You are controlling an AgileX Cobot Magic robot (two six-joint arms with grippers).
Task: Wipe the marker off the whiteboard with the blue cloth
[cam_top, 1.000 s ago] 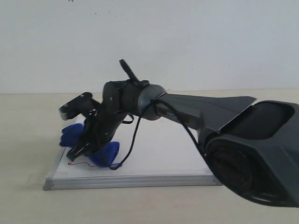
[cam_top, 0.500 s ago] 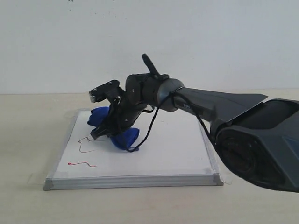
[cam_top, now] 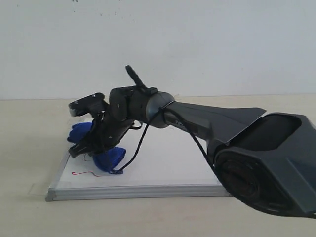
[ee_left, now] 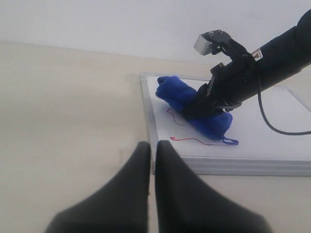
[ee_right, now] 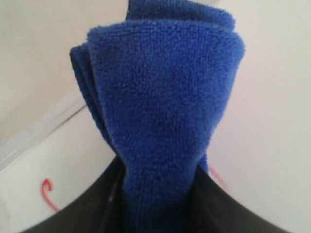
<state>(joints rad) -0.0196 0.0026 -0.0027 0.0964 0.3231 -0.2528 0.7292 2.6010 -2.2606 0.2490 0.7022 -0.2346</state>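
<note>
Across the pale desk lies the whiteboard, flat. Over its left part the dark arm reaches in from the right, and the right pincer is clamped on the blue cloth, which lies against the board there. Just nearer, by the near-left corner, a short red squiggle of marker shows. Outside the frame, the left pincer hangs over the desk, tips together, holding nothing.

blue cloth: plush, rolled, pinched mid-length in right gripper, ends poking out both sides, pressed on whiteboard. whiteboard flat under gripper, silver frame. marker: thin red squiggles just beside gripper.
</note>
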